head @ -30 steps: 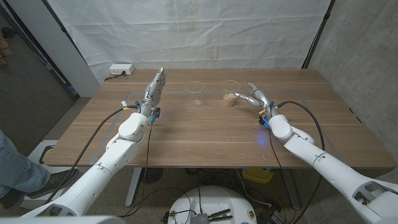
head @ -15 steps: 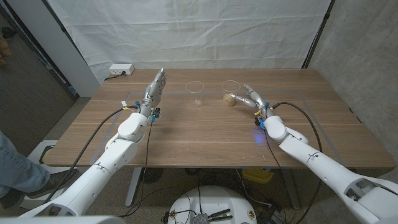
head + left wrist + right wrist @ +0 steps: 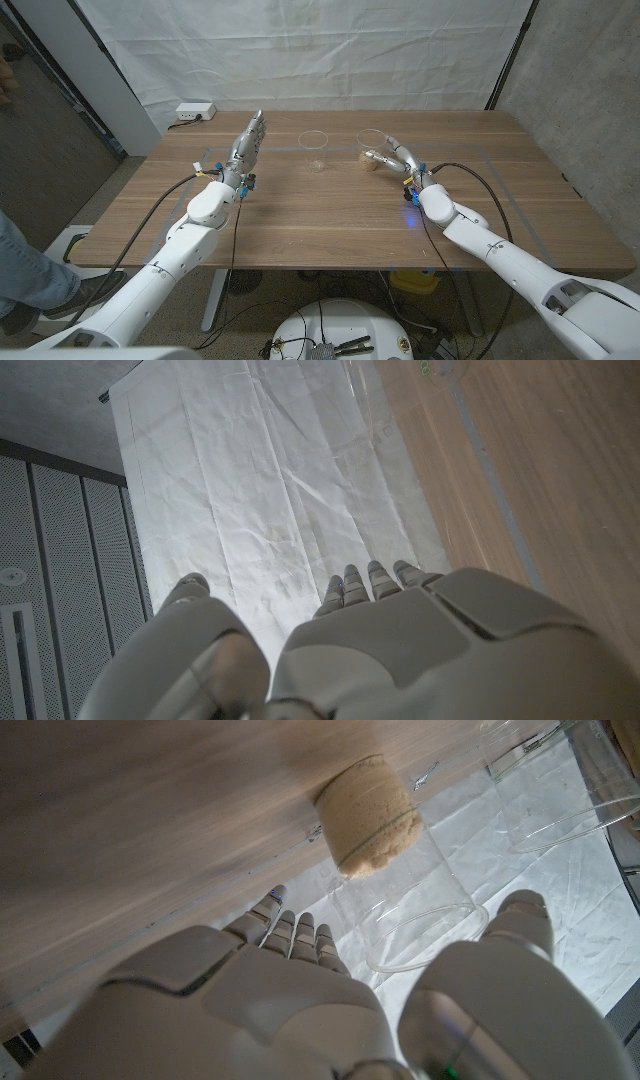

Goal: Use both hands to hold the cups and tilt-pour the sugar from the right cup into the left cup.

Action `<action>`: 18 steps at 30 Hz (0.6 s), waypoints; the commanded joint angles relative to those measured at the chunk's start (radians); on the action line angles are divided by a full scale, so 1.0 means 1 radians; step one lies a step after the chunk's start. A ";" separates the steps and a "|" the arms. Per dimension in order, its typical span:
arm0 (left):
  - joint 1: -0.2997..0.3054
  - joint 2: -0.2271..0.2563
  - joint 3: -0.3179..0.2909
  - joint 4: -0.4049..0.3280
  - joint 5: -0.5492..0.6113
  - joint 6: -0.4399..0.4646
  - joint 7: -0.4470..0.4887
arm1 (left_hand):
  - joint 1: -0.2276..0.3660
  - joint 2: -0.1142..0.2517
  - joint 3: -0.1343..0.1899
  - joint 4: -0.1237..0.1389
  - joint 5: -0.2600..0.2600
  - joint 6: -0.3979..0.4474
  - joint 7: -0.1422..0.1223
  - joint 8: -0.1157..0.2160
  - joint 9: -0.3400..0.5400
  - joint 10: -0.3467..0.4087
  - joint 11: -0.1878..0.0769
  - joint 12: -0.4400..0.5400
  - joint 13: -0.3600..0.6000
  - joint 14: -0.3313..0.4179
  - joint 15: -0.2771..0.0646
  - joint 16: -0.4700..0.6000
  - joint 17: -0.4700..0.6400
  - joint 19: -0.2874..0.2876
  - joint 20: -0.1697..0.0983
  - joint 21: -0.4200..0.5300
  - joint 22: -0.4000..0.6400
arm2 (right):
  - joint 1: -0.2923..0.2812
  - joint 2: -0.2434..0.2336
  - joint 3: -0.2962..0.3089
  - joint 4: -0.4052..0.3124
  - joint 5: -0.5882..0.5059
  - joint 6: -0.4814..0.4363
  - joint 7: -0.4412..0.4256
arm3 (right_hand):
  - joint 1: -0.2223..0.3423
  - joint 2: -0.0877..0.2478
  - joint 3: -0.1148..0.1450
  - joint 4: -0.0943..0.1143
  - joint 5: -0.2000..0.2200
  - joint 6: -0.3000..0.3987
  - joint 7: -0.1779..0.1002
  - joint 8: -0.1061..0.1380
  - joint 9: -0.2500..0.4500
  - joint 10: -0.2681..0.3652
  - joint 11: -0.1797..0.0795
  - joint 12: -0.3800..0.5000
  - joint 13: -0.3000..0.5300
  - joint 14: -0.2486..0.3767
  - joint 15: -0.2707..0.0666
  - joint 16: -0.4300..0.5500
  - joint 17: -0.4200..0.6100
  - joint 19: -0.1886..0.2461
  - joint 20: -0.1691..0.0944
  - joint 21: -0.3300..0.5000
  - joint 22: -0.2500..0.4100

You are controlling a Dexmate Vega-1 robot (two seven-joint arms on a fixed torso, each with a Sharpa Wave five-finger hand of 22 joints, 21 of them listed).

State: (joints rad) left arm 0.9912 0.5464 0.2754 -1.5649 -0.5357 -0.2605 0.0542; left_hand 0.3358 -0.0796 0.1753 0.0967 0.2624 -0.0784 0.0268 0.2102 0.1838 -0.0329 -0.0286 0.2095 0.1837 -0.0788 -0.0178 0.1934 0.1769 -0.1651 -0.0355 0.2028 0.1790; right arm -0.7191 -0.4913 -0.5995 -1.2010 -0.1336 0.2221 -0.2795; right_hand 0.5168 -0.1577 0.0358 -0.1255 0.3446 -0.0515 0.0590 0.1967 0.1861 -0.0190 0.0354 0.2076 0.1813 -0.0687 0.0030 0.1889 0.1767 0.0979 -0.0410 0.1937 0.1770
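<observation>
Fingers of the right hand are spreading around the sugar cup, grasping nothing; the left hand, fingers released, is hovering well apart from the empty cup.

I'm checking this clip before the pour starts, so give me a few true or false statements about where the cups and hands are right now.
1. The right cup holds brown sugar at its bottom. True.
2. The left cup is lying on its side. False: it stands upright on the table.
3. The right hand is open and right beside the right cup, not yet closed on it. True.
4. The left hand grips the left cup. False: it is open and well apart from that cup.
5. A white power strip sits near the table's far left corner. True.
</observation>
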 commanded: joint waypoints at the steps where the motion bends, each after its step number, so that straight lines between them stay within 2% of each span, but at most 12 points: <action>1: 0.008 0.002 -0.004 -0.004 -0.007 0.007 0.005 | 0.005 0.002 -0.003 -0.003 -0.001 0.005 0.000 -0.006 0.002 0.003 0.003 0.000 0.003 -0.005 0.006 -0.004 0.003 -0.009 -0.038 -0.001 0.003 | 0.027 0.024 -0.007 0.042 -0.004 0.013 -0.004 | 0.005 0.013 -0.006 0.001 0.009 0.009 -0.002 0.009 0.003 0.007 0.005 0.006 0.003 0.007 0.003 0.004 0.004 0.011 -0.056 0.005 0.001; 8: 0.011 0.000 -0.006 0.004 -0.011 0.006 0.006 | 0.005 0.003 -0.004 -0.002 -0.001 0.007 0.001 -0.006 0.002 0.004 0.004 0.000 0.003 -0.005 0.006 -0.005 0.003 -0.011 -0.035 -0.002 0.004 | 0.022 0.029 -0.008 0.037 -0.005 0.009 -0.010 | 0.009 0.018 -0.007 0.001 0.012 0.016 -0.004 0.011 0.003 0.012 0.003 0.007 0.003 0.016 0.002 0.006 0.003 0.013 -0.054 0.005 0.001; 18: 0.017 -0.006 -0.011 0.011 -0.016 0.002 0.011 | 0.006 0.006 -0.006 -0.002 -0.002 0.008 -0.001 -0.006 0.002 0.005 0.004 -0.001 0.003 -0.005 0.006 -0.005 0.004 -0.015 -0.035 -0.003 0.004 | 0.052 0.060 -0.017 0.098 -0.009 0.042 -0.028 | 0.019 0.025 -0.009 0.000 0.017 0.038 -0.010 0.016 0.003 0.032 0.002 0.013 0.003 0.035 0.000 0.009 0.003 0.029 -0.054 0.009 0.001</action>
State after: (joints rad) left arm 1.0012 0.5443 0.2698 -1.5621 -0.5464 -0.2552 0.0605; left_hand 0.3358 -0.0795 0.1711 0.0923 0.2625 -0.0711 0.0268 0.2103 0.1838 -0.0330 -0.0286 0.2095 0.1837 -0.0808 -0.0158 0.1934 0.1795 -0.1650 -0.0355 0.2028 0.1791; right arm -0.6890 -0.4552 -0.6084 -1.1444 -0.1377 0.2462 -0.2927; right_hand 0.5341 -0.1409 0.0317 -0.1213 0.3523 -0.0257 0.0472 0.2073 0.1862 0.0040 0.0334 0.2154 0.1815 -0.0373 0.0037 0.1925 0.1768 0.1140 -0.0359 0.1937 0.1770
